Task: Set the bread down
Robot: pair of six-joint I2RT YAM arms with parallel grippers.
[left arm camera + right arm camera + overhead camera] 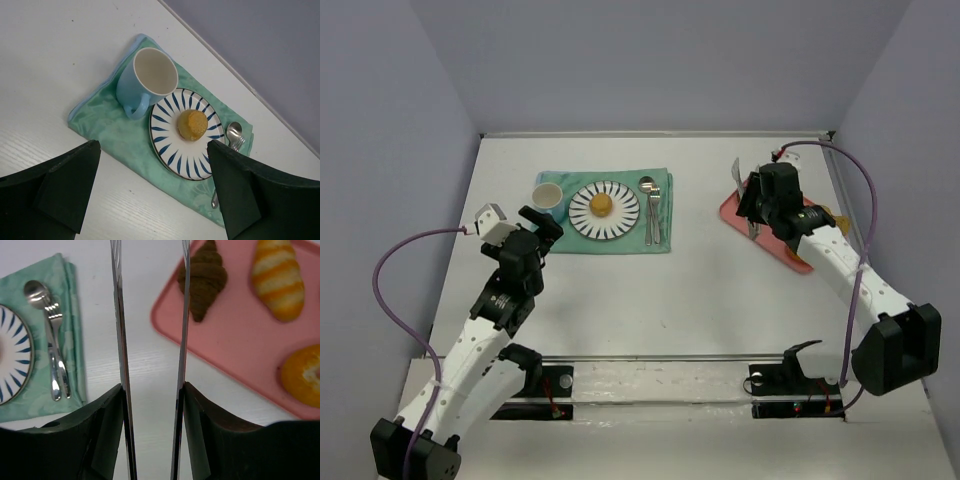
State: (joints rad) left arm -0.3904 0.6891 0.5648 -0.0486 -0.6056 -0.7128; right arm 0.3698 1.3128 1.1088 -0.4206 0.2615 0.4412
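Bottom left of the overhead view: the left arm stretches up the table (pixel 650 300). The left gripper (pixel 544 222) hovers just short of the green cloth (pixel 115 135), fingers spread wide, nothing between them. My read is that it's parked there to watch the place setting, not to grab anything.

Under its wrist camera, a pale blue cup (pixel 147 80) stands upright at the cloth's upper left, with the striped plate (pixel 167 150) right beside it. And there's the bread (pixel 192 124), a small golden bun sitting near the plate's centre. I'd judge the placing done, or very nearly. A spoon (pixel 35 290) and fork (pixel 56 365) lie side by side on the cloth's right strip, just off the plate rim.

Further up, on the right of the overhead view, the right gripper (pixel 151 390) is clamped on a pair of metal tongs (pixel 120 330), one finger pressing each blade from outside. The blades stand apart with nothing showing between them. Their tips run off the top of the wrist frame, so the very ends I can't see. They hang over bare table at the left edge of the pink tray (pixel 240 355), well apart from the plate.

On the tray there's a dark croissant (pixel 204 280) at top centre of that frame, a striped roll (pixel 277 280) at upper right and an orange round bun (pixel 302 375) at the right edge. Tongs make sense here: slim blades for soft bread.
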